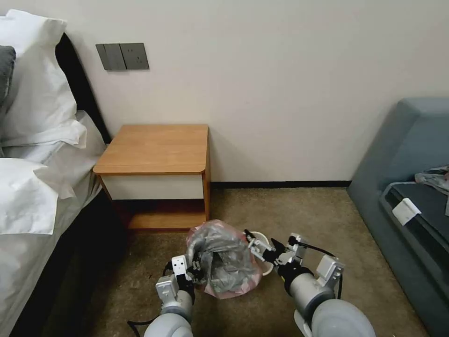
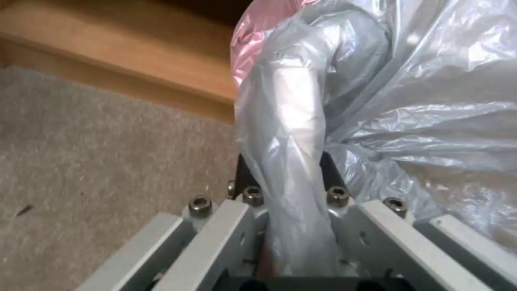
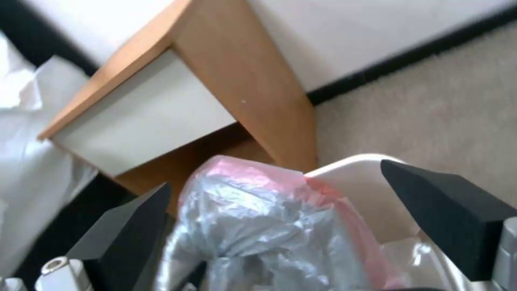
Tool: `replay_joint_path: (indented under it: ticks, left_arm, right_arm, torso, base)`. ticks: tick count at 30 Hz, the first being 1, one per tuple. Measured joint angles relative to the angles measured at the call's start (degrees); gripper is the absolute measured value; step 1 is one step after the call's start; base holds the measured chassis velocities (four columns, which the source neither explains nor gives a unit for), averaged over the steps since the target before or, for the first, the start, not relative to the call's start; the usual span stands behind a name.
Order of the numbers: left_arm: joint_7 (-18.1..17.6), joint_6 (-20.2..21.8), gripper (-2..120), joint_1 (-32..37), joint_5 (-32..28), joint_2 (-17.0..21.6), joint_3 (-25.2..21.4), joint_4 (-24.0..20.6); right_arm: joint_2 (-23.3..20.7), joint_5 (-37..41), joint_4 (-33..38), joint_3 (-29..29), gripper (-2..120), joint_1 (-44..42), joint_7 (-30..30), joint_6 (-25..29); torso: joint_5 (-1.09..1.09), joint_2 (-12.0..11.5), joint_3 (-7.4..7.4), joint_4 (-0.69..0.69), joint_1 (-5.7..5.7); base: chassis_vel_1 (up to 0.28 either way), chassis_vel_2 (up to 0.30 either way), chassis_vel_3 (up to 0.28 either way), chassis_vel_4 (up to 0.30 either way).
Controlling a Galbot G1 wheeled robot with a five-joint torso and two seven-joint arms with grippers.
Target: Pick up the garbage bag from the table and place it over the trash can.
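1. The thin, wrinkly grey translucent plastic garbage bag with its pink edge (image 1: pixel 223 262) is draped over the small cream-white plastic trash can (image 1: pixel 264 248), on the carpet at 5 o'clock from the orange-brown wooden nightstand table (image 1: pixel 154 149).
2. The left gripper (image 1: pixel 195 270), at the bag's 9 o'clock, is clamped on a gathered fold of film (image 2: pixel 291 169).
3. The right gripper (image 1: pixel 256 245), at 3 o'clock, hangs with its jaws spread, holding nothing.
4. The film looks light, limp and slippery, likely to tear or slide; the pink hem is probably the surest hold.
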Motion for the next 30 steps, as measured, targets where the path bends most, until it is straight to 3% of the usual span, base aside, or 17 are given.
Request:
replay_joint_path:
  ticks: [2, 8, 30]
  left_arm:
    - [2.12, -2.5, 3, 0.34, 1.35, -0.09, -1.06, 0.06]
    - [4.84, -6.35, 3, 0.62, 3.73, -0.26, -2.37, 0.31]
    - [7.31, -9.09, 3, 1.8, 5.69, 0.36, -2.41, -1.63]
  right_arm:
    - [-0.66, -4.52, -1.43, -0.31, 100, 0.88, -4.06, -0.74]
    - [-1.14, -7.02, -2.86, -1.24, 100, 2.51, -7.57, -1.59]
    - [1.81, -7.86, -10.04, -3.46, 100, 6.04, -10.09, -1.07]
  torso:
    - [0.01, 0.0, 0.0, 0.0, 0.0]
    - [0.0, 0.0, 0.0, 0.0, 0.0]
    - [0.0, 0.0, 0.0, 0.0, 0.0]
  base:
    - [0.0, 0.0, 0.0, 0.0]
    - [0.0, 0.0, 0.0, 0.0]
    - [0.0, 0.0, 0.0, 0.0]
